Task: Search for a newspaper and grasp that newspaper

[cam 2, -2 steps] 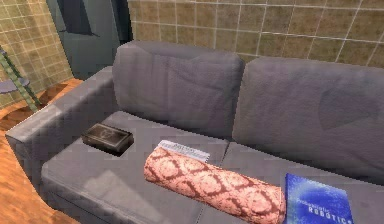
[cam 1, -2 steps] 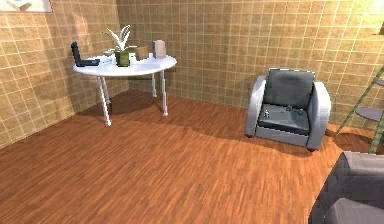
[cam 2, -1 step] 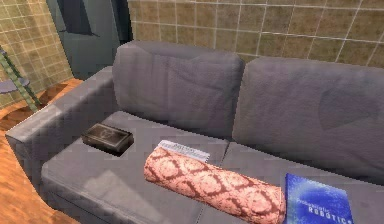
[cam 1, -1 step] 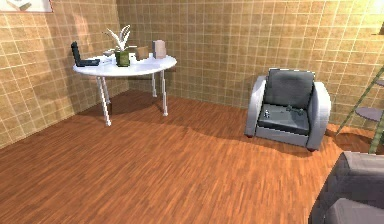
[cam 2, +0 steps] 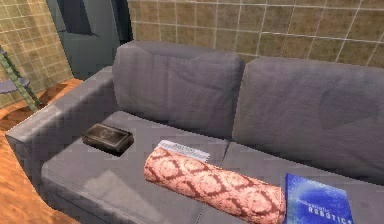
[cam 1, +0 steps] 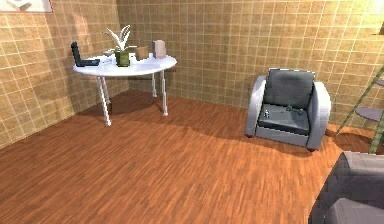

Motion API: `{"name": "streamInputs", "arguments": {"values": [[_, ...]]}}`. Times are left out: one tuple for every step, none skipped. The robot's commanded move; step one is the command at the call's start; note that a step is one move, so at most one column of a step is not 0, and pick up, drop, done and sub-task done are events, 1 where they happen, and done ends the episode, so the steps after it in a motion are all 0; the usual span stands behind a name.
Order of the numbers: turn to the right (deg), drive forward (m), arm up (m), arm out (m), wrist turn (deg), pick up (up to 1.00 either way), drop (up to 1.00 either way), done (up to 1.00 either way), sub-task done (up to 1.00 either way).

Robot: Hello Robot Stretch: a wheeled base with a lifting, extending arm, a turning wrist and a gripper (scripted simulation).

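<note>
1. A grey fabric sofa point(cam 2: 190, 85) with two back cushions is seen in the arm side view, set against a tan tiled wall.
2. A grey-and-white padded armchair point(cam 1: 318, 110) is noted at the forward view's right, against the tiled wall. A dark flat object point(cam 1: 281, 120) lies on its seat.
3. A white round table on thin legs point(cam 1: 150, 70) is recorded at the forward view's left. A potted green plant point(cam 1: 122, 45), a dark upright object point(cam 1: 75, 51) and a pinkish cylinder point(cam 1: 160, 48) stand on it.
4. A pink patterned bolster cushion point(cam 2: 215, 185) lies on the sofa seat.
5. A blue hardback book point(cam 2: 318, 200) lies flat just beside the bolster's right end.
6. A small dark flat box point(cam 2: 108, 138) rests on the left seat cushion, near the armrest.
7. A pale grey flat paper point(cam 2: 185, 150), newspaper-like in shape, lies on the seat just behind the bolster and is partly hidden by it. Its long axis runs from upper left to lower right, parallel to the bolster; its left end points toward the dark box.
8. Gripper: whether the fingers are spread, pressed together or pinching cannot be told.
</note>
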Motion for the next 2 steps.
{"name": "streamInputs", "arguments": {"values": [[0.0, 0.0, 0.0, 0.46, 0.0, 0.0, 0.0, 0.0, 0.0], [0.0, 0.0, 0.0, 0.0, 45.0, 0.0, 0.0, 0.0, 0.0]]}}
